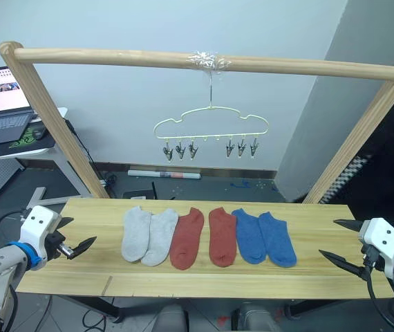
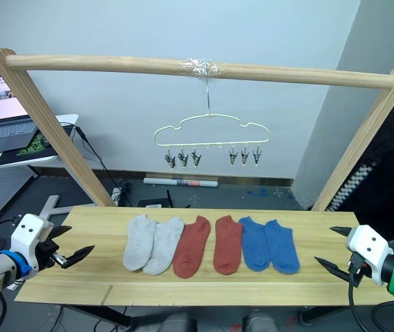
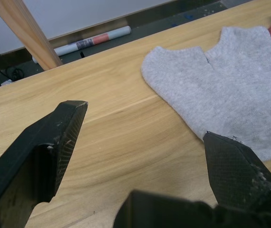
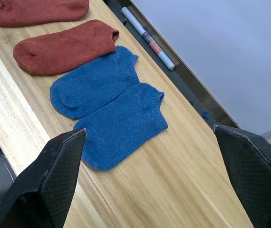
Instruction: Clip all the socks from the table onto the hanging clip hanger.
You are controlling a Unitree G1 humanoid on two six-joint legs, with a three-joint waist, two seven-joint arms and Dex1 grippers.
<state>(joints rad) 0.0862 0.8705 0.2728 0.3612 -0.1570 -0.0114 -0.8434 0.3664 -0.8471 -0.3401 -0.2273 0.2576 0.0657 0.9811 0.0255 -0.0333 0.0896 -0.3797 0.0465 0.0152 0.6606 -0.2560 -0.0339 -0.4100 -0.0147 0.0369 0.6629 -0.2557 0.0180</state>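
Six socks lie side by side across the middle of the table (image 1: 204, 280): two light grey socks (image 1: 148, 236) on the left, two rust red socks (image 1: 204, 237) in the centre, two blue socks (image 1: 265, 238) on the right. The pale yellow clip hanger (image 1: 211, 123) hangs by its hook from the wooden pole above, and all its clips are empty. My left gripper (image 1: 79, 234) hovers open over the table's left end, short of the grey socks (image 3: 211, 90). My right gripper (image 1: 330, 238) is open at the right end, beside the blue socks (image 4: 111, 104).
A round wooden pole frame (image 1: 204, 62) spans the table, its slanted legs (image 1: 52, 117) standing at both back corners. A laptop (image 1: 0, 104) sits on a side desk at the far left. A tube (image 1: 164, 174) lies on the floor behind the table.
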